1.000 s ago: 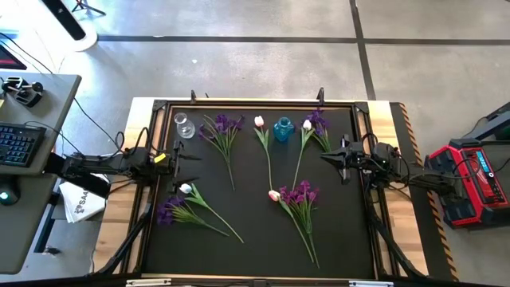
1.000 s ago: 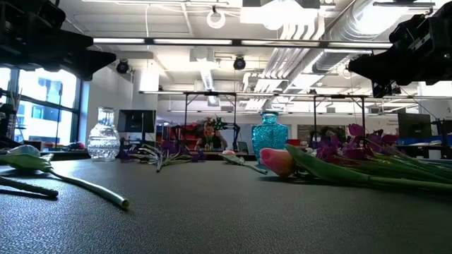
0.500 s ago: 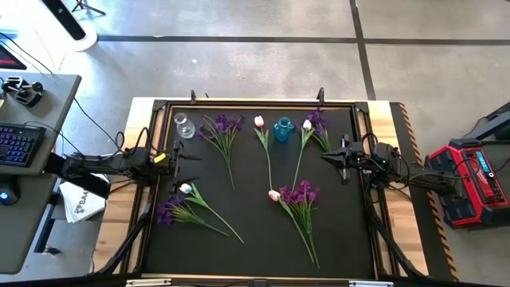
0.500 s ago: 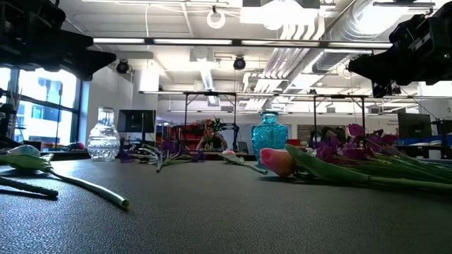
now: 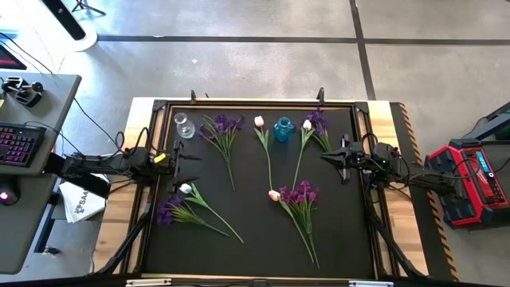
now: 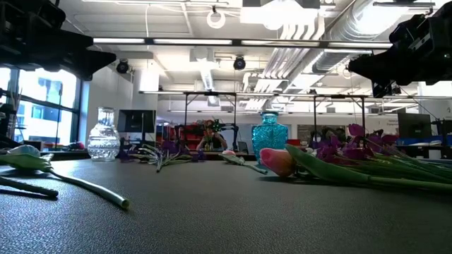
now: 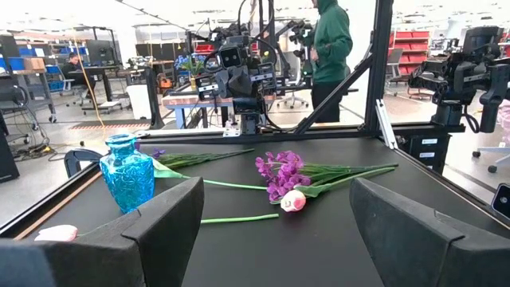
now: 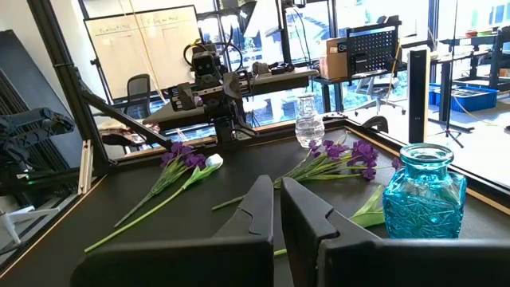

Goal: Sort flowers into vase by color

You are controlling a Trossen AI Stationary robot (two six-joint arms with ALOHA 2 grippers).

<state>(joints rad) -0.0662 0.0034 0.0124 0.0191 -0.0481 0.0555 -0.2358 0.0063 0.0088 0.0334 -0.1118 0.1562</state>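
Flowers lie flat on the black mat (image 5: pixel 255 239). At the back are a purple bunch (image 5: pixel 223 126), a pink tulip (image 5: pixel 259 122), a white tulip (image 5: pixel 307 125) and another purple bunch (image 5: pixel 319 122). A pink tulip (image 5: pixel 274 195) lies beside purple blooms (image 5: pixel 300 193) at centre right. A white tulip (image 5: pixel 186 189) and purple blooms (image 5: pixel 166 214) lie at the left. A clear vase (image 5: pixel 184 125) and a blue vase (image 5: pixel 283 129) stand upright at the back. My left gripper (image 5: pixel 190 157) hovers open at the mat's left edge. My right gripper (image 5: pixel 325 157) hovers shut at the right edge.
A metal frame (image 5: pixel 255 102) borders the mat, with posts at its corners. A person in a green hoodie (image 7: pixel 331 40) stands beyond the table's right side. A red device (image 5: pixel 470 179) sits on the floor to the right, and a desk with a keyboard (image 5: pixel 20 143) to the left.
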